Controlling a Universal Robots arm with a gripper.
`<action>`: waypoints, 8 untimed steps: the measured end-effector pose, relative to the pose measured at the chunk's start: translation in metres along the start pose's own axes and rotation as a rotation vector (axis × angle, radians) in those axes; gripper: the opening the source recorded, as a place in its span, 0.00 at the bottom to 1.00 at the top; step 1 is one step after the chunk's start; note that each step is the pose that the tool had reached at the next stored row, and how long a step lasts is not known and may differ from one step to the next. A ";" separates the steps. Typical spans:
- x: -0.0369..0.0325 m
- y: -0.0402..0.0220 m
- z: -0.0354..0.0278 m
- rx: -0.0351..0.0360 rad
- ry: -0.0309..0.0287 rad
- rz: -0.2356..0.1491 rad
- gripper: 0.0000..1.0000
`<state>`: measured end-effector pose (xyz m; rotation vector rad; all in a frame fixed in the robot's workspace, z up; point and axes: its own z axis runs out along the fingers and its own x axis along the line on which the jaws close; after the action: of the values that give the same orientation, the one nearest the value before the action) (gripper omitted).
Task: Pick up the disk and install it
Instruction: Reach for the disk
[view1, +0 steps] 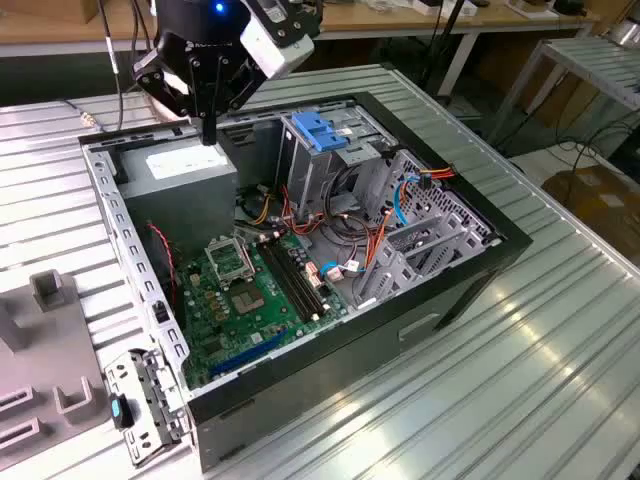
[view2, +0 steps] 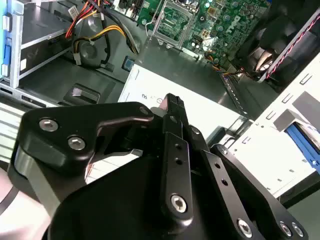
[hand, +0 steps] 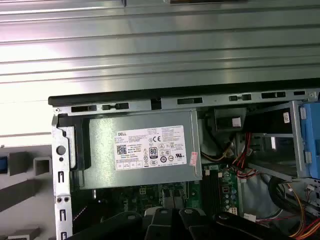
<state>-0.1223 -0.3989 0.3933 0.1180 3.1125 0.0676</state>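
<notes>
My gripper (view1: 208, 135) hangs over the open computer case (view1: 480, 262), its fingers pointing down just above the grey power supply box (view1: 185, 168). The fingertips meet in a single point with nothing between them. In the second wrist view the gripper (view2: 172, 101) sits right over the power supply's white sticker (view2: 210, 112). The first wrist view looks straight down on that power supply (hand: 145, 150). The disk is out of view.
An upright metal drive cage with a blue handle (view1: 318, 130) stands in the case beside the power supply. The green motherboard (view1: 240, 295) lies in front, with red and orange cables (view1: 375, 240) around it. A grey fixture (view1: 40, 340) lies at the exterior view's left on the ribbed metal table (view1: 520, 390).
</notes>
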 end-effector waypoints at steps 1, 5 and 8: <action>0.0021 -0.0002 0.0000 -0.0001 -0.0001 0.000 0.11; 0.0064 -0.0005 -0.0001 -0.0001 0.0000 0.000 0.11; 0.0089 -0.0007 -0.0001 -0.0001 0.0000 0.000 0.11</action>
<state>-0.1313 -0.3989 0.3932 0.1180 3.1125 0.0678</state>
